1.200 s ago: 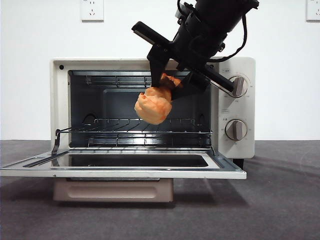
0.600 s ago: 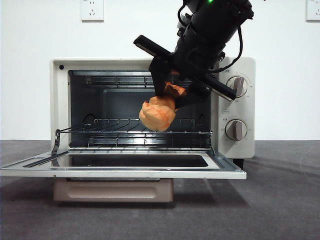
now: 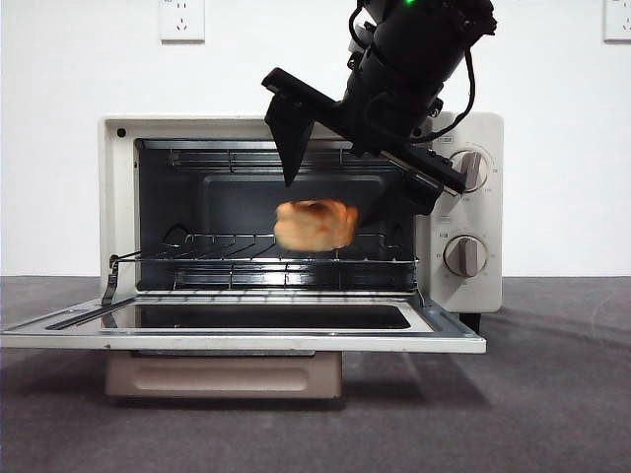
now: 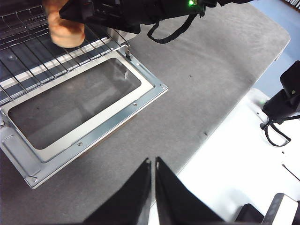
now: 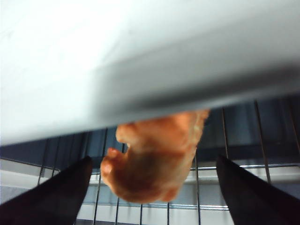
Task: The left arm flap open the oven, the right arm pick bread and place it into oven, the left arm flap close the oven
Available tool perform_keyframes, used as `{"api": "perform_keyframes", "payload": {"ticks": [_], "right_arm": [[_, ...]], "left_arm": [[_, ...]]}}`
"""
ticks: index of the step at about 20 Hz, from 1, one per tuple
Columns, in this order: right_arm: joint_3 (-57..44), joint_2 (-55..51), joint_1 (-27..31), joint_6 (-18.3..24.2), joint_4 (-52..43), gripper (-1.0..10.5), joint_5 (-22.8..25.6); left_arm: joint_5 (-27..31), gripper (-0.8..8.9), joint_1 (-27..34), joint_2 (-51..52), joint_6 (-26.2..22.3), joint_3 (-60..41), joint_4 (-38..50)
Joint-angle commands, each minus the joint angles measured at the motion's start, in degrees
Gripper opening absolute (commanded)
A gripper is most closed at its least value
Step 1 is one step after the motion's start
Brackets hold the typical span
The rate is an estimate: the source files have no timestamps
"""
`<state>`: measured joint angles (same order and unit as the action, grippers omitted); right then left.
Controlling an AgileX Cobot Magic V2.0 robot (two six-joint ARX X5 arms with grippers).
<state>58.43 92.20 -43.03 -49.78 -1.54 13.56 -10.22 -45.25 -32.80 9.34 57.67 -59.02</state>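
Observation:
The cream oven [image 3: 116, 197] stands with its door [image 3: 246, 341] flapped down flat. My right gripper [image 3: 335, 197] reaches into the cavity mouth from the upper right, open, with its jaws spread wide. The orange bread [image 3: 315, 225] is blurred between and just below the jaws, touching neither, close above the wire rack [image 3: 227, 258]. In the right wrist view the bread [image 5: 154, 159] hangs loose between the parted fingers of the right gripper [image 5: 153, 161], over the rack wires. My left gripper [image 4: 153, 161] is shut and held back over the table's edge, with the door [image 4: 154, 89] and bread [image 4: 65, 30] beyond it.
Two beige knobs [image 3: 468, 169] [image 3: 465, 256] sit on the oven's right panel, close to the right arm. The lowered door juts toward the front over the grey table [image 3: 552, 394]. A white surface [image 4: 243, 154] with black equipment [image 4: 286, 101] borders the table.
The right gripper's jaws have spread apart and released the bread. The bread has dropped slightly toward the rack and turned flatter. The arm itself barely moved.

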Motion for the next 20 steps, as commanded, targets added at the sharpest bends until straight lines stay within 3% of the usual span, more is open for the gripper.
{"api": "perform_keyframes", "payload": {"ticks": [1, 11, 16, 20], "right_arm": [[0.8, 0.5, -0.5, 0.8, -0.3, 4.4, 0.0], [0.9, -5.3, -2.6, 3.0, 3.1, 4.4, -5.1], [0.9, -13.2, -4.1, 8.1, 12.6, 4.4, -9.8], [0.9, -20.7, -5.3, 14.6, 22.7, 4.2, -13.3]], "left_arm": [[0.1, 0.17, -0.5, -0.1, -1.0, 0.7, 0.3], [1.8, 0.17, -0.5, -0.1, -1.8, 0.7, 0.3], [8.4, 0.17, -0.5, -0.1, -2.4, 0.7, 0.3], [9.0, 0.17, -0.5, -0.7, -2.3, 0.7, 0.9]]}}
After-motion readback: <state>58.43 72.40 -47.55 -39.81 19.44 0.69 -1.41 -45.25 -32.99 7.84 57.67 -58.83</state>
